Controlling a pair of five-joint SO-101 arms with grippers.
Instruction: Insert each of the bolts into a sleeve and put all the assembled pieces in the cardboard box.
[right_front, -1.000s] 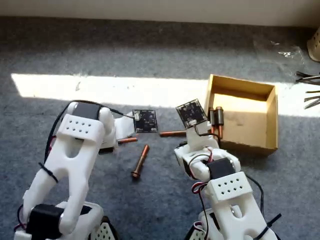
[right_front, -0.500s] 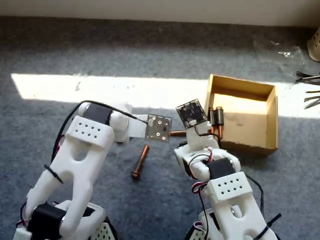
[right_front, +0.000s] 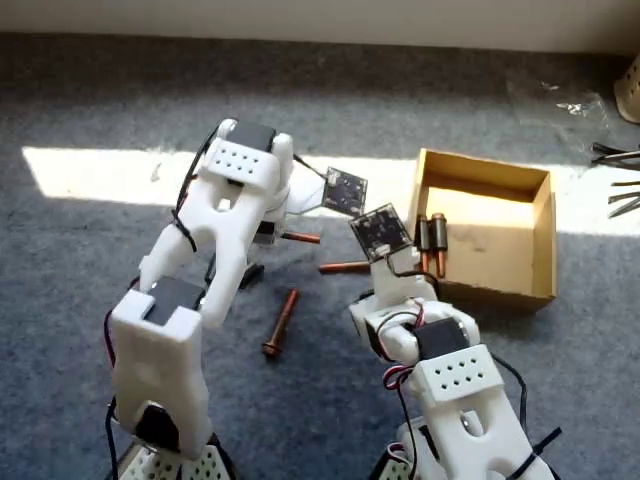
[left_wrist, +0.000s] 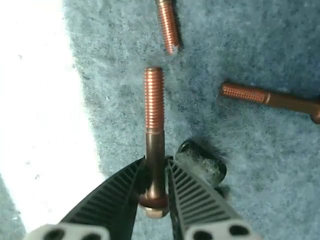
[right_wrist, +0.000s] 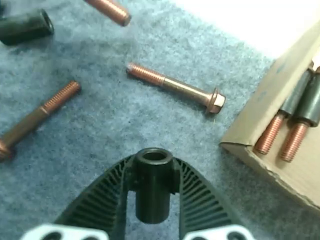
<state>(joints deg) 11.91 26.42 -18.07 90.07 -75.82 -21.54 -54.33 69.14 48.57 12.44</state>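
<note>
- Starting big: what do I have on the grey carpet (right_front: 330, 400)?
- I see my left arm (right_front: 215, 230) stretched far forward from the near edge, elbow raised and wrist angled toward the cardboard box (right_front: 486, 167). My right arm (right_front: 440, 370) is folded short, with its wrist just beside the box's near left corner.
- And the box?
- It sits open on my right. Two assembled pieces (right_front: 431, 238) lie side by side against its left wall.
- What is the left gripper doing?
- My left gripper (left_wrist: 156, 162) pinches a bolt (left_wrist: 154, 125) near the head. Both fingers press on the shank, and the threaded end points out past the fingertips. A loose sleeve (left_wrist: 201, 162) lies on the carpet just beside one finger; I cannot tell whether they touch.
- And the right?
- My right gripper (right_wrist: 152, 167) is clamped on a black sleeve (right_wrist: 151, 185). Its bore faces toward the wrist camera, above the carpet and near the box corner.
- Anything smaller lying about?
- A loose bolt (right_front: 345, 267) lies between the two grippers, head toward the box. The other bolt (right_front: 281, 322) lies nearer me, between the arms.
</note>
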